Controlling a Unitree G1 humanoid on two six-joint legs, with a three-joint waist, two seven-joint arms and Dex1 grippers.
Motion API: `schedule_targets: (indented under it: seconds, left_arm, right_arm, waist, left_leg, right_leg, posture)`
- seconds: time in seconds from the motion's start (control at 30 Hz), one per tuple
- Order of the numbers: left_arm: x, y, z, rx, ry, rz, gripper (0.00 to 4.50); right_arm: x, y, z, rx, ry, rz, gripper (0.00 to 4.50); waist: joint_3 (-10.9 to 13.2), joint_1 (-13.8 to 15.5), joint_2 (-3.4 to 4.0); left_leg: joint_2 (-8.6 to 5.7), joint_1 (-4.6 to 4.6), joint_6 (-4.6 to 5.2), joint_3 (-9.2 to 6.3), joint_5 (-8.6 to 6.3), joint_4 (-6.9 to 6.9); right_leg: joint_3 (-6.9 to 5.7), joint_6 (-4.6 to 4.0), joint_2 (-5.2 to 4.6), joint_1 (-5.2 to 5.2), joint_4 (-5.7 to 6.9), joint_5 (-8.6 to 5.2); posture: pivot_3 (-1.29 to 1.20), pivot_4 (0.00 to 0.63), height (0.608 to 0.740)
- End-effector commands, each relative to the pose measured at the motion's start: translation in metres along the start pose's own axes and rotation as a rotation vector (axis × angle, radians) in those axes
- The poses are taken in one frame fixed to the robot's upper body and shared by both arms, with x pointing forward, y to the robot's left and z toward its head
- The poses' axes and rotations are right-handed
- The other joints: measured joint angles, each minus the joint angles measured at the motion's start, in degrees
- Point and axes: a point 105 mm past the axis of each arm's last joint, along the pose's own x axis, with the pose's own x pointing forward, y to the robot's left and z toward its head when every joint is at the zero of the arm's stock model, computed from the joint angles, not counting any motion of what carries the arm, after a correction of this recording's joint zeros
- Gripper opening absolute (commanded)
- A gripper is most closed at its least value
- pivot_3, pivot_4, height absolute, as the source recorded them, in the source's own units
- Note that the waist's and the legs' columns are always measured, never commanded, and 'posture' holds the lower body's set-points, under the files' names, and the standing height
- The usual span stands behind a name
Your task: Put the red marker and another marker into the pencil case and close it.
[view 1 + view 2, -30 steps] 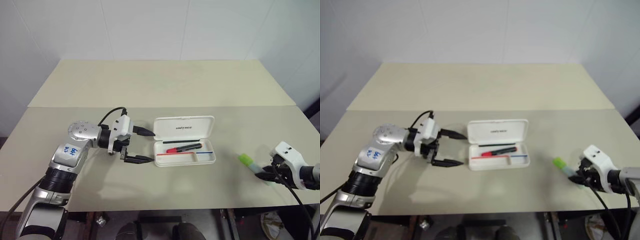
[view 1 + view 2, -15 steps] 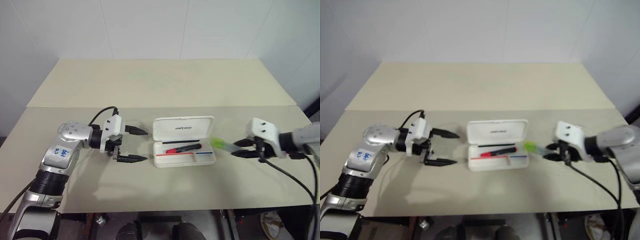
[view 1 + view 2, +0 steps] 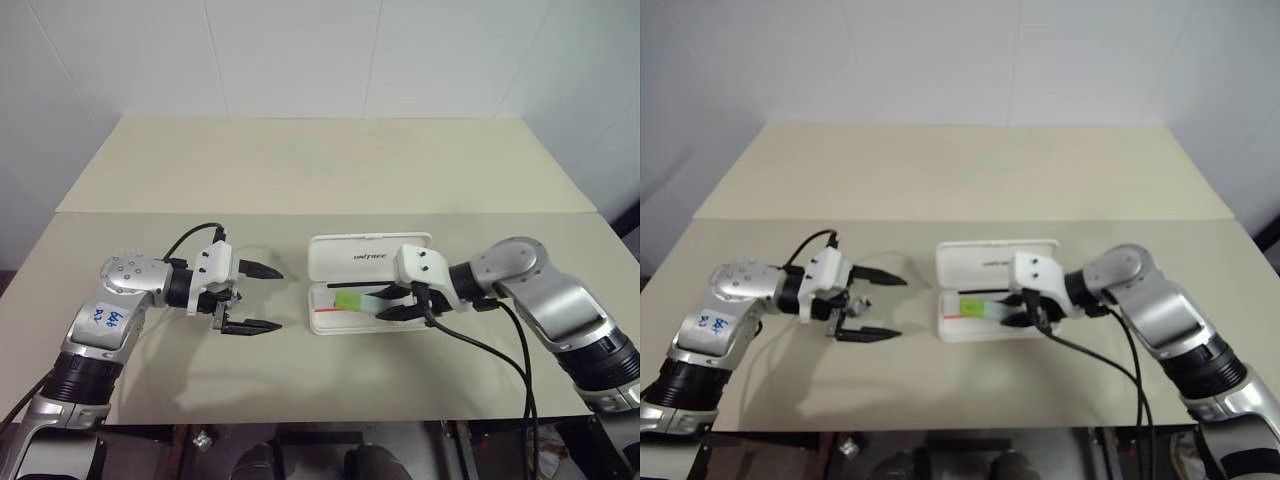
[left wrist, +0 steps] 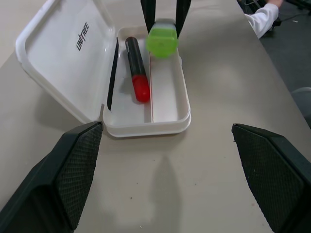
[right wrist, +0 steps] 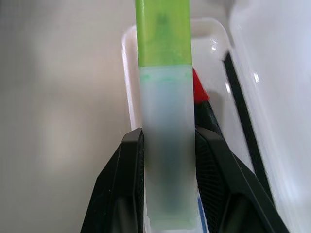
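The white pencil case (image 3: 368, 262) lies open mid-table, lid tipped back. In its tray lies the red marker (image 4: 136, 68), red end toward my left gripper. My right gripper (image 3: 386, 305) is shut on the other marker (image 5: 165, 121), a pale highlighter with a lime-green cap (image 3: 350, 300). It holds the highlighter low over the tray, cap pointing left, above the red marker (image 5: 198, 91). My left gripper (image 3: 278, 298) stands open a short way left of the case, fingers pointing at it, nothing between them.
The beige table (image 3: 320, 180) has a seam across its middle, with bare room behind and in front of the case. My right arm's black cable (image 3: 480, 345) trails over the table to the right. The front edge lies close below both arms.
My right gripper swung left from the table's right edge, carrying the highlighter to just over the open case. My left gripper drew back a little to the left, still open.
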Motion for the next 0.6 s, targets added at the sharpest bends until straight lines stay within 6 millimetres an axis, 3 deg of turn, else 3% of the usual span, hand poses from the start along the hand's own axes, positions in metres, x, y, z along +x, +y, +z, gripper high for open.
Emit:
schedule_targets:
  seconds: [0.03, 0.4, 0.6]
  left_arm:
    - [-0.004, -0.001, 0.011, 0.050, -0.009, 0.015, 4.50]
    - [-0.003, -0.002, 0.014, 0.045, -0.010, 0.027, 4.50]
    - [-0.005, -0.003, 0.015, 0.043, -0.008, 0.037, 4.50]
  right_arm:
    - [0.004, 0.001, 0.010, -0.042, -0.013, 0.018, 1.09]
    - [0.028, -0.004, 0.016, -0.104, 0.009, 0.072, 1.09]
    - [0.030, -0.007, 0.016, -0.121, 0.020, 0.087, 1.09]
  waist:
    - [0.0, 0.0, 0.00]
    - [0.0, -0.2, 0.00]
    - [0.0, -0.1, 0.00]
  left_leg:
    - [0.00, 0.00, 0.00, 0.00, 0.00, 0.00]
    - [0.01, 0.02, 0.01, 0.04, 0.00, 0.01]
    - [0.00, 0.01, -0.01, 0.05, 0.01, 0.01]
  right_leg:
    - [-0.01, 0.00, 0.00, 0.00, 0.01, 0.00]
    - [-0.07, 0.00, 0.04, -0.04, 0.08, 0.00]
    - [-0.08, 0.00, 0.04, -0.05, 0.07, 0.00]
  posture:
    - [0.00, 0.150, 0.740]
    - [0.00, 0.150, 0.740]
    - [0.00, 0.150, 0.740]
